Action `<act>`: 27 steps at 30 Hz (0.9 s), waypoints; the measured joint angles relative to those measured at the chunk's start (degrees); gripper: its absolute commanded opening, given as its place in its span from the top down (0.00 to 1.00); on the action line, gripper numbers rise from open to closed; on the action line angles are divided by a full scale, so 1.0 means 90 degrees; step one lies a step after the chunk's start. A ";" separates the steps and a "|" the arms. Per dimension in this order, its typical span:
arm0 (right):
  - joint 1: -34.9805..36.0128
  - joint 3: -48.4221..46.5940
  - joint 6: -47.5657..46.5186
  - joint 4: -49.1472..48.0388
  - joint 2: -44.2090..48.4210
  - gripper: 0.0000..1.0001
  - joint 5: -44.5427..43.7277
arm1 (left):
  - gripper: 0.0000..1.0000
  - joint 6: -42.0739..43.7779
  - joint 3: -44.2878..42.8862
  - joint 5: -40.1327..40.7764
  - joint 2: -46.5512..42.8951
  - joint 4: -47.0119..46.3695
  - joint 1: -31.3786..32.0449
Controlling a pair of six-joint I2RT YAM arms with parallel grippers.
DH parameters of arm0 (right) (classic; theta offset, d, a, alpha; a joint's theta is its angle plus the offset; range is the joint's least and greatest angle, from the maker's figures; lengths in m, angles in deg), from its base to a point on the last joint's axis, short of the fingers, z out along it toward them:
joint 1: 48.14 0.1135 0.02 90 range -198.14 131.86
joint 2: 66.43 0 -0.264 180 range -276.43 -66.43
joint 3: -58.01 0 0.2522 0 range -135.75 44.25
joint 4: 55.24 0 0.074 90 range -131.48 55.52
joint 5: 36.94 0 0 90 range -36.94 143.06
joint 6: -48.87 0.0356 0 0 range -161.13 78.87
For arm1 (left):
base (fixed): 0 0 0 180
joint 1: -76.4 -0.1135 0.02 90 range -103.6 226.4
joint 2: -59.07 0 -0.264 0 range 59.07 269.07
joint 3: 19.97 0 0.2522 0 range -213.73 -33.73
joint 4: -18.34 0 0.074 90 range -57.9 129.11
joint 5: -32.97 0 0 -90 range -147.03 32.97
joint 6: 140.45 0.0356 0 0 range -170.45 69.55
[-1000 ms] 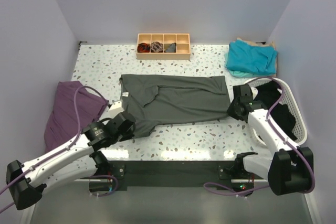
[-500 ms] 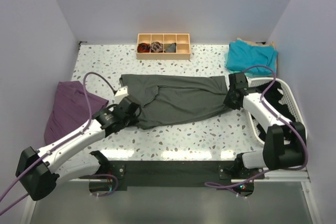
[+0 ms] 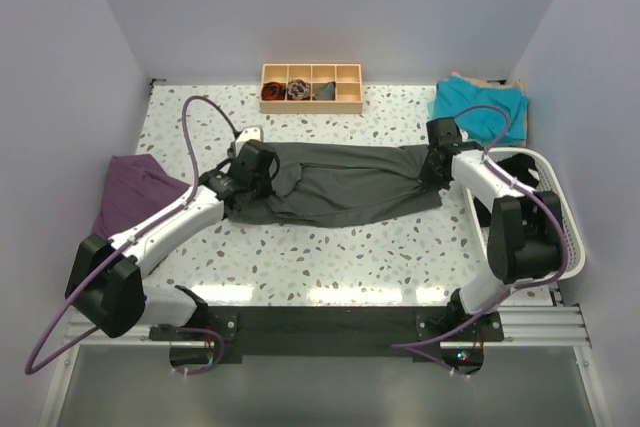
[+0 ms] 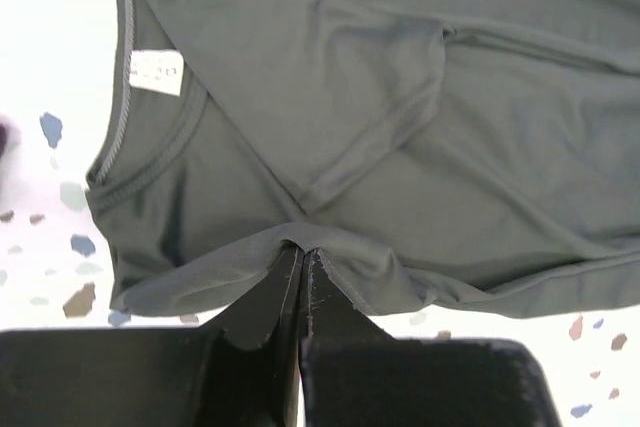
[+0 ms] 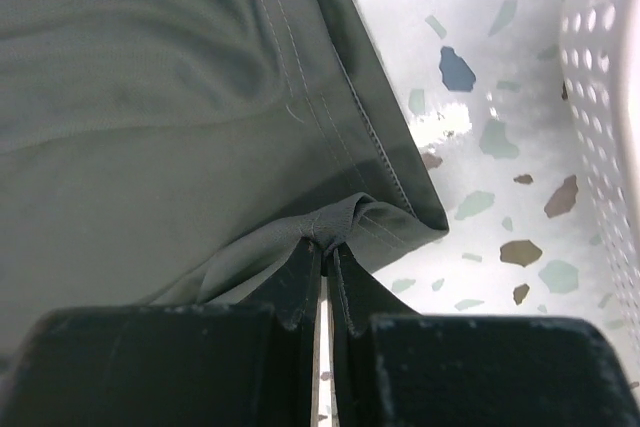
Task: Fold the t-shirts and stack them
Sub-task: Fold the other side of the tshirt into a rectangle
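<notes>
The charcoal grey t-shirt (image 3: 340,182) lies across the table's middle, its near half lifted and carried over its far half. My left gripper (image 3: 262,169) is shut on the shirt's near edge by the collar (image 4: 300,245); the collar label (image 4: 152,72) shows. My right gripper (image 3: 437,162) is shut on the shirt's hem corner (image 5: 335,237) at the right end. The teal t-shirt (image 3: 480,109) lies folded at the back right.
A wooden compartment tray (image 3: 311,87) stands at the back centre. A purple cloth (image 3: 135,209) lies at the left edge. A white perforated basket (image 3: 545,209) (image 5: 610,97) with dark cloth stands at the right, its wall close to my right gripper.
Both grippers have moved away from the near edge toward the back, carrying the grey shirt's near edge over its far half. The shirt is now narrower front to back.
</notes>
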 measured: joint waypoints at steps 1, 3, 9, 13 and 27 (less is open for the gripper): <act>0.0000 -0.0068 -0.0010 -0.0002 -0.0078 1.00 0.0000 | 1.00 0.0070 -0.0051 -0.0032 0.0090 -0.0068 -0.0085; 0.0000 -0.0267 -0.0041 0.0002 -0.0267 1.00 -0.0022 | 1.00 0.0182 -0.0114 -0.0083 0.0223 -0.0187 -0.0255; -0.0005 -0.0750 -0.0102 0.0002 -0.0576 1.00 -0.0282 | 1.00 0.0546 -0.0420 -0.0245 0.0697 -0.0481 -0.0724; -0.0029 -0.0935 -0.0114 -0.0002 -0.0736 1.00 -0.0393 | 1.00 0.0806 -0.0619 -0.0313 0.1047 -0.0634 -0.0840; -0.0070 -0.1151 -0.0136 -0.0046 -0.1571 1.00 -0.0544 | 1.00 0.1158 -0.1073 -0.0736 0.2057 -0.1236 -0.1348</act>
